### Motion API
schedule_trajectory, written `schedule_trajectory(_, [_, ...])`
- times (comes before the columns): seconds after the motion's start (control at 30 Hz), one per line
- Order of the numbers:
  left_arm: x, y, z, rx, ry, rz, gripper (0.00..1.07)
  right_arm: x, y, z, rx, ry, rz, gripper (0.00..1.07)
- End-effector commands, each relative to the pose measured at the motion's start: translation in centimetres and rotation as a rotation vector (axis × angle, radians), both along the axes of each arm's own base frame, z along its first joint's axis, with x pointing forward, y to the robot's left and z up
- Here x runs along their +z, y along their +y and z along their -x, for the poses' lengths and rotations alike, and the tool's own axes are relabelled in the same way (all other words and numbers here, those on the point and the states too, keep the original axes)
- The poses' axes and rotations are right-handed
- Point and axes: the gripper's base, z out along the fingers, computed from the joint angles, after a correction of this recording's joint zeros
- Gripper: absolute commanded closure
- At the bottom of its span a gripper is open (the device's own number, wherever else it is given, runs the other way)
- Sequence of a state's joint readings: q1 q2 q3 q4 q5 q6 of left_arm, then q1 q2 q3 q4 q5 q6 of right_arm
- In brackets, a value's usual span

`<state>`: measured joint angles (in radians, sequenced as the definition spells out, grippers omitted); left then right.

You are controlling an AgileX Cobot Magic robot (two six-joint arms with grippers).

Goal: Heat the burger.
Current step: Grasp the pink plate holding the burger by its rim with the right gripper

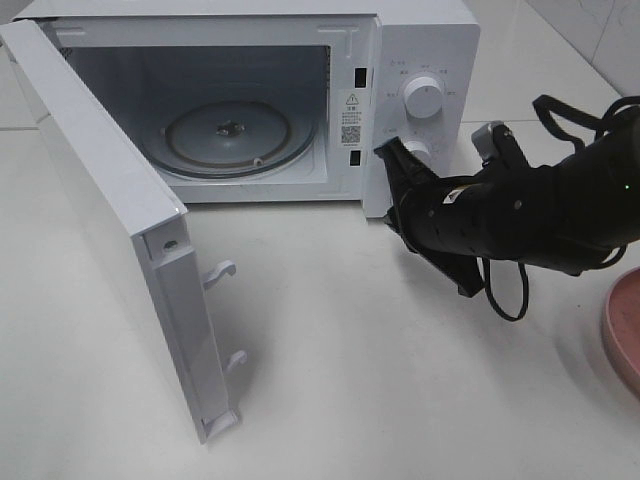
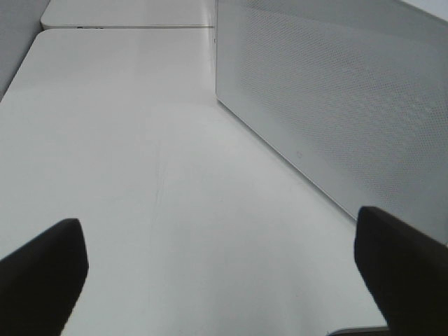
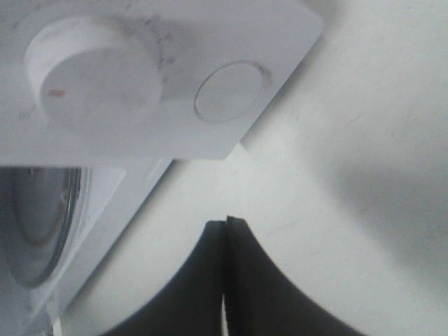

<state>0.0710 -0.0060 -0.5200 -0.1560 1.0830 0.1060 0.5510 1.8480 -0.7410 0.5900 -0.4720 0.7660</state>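
The right hand (image 1: 387, 153), fingers together and empty, is just beside the panel of the open microwave (image 1: 430, 35) near frame centre, the left hand (image 2: 218, 234) is spread apart, and the burger shows nowhere; only a pink plate (image 1: 625, 335) at the right edge, nearer the right arm, hints its direction.

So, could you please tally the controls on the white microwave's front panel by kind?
Round white dial knobs: 2 (upper knob, lower knob)
Flat round white button: 1
Total: 3
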Motion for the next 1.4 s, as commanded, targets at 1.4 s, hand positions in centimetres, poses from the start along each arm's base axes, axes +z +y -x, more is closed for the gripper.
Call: schedule_trajectory(1.4, [0.0,0.0,0.2,0.005,-0.028,0.003,0.1,8.1,-5.3,9.1,1.14,0.347,0.801,0.86])
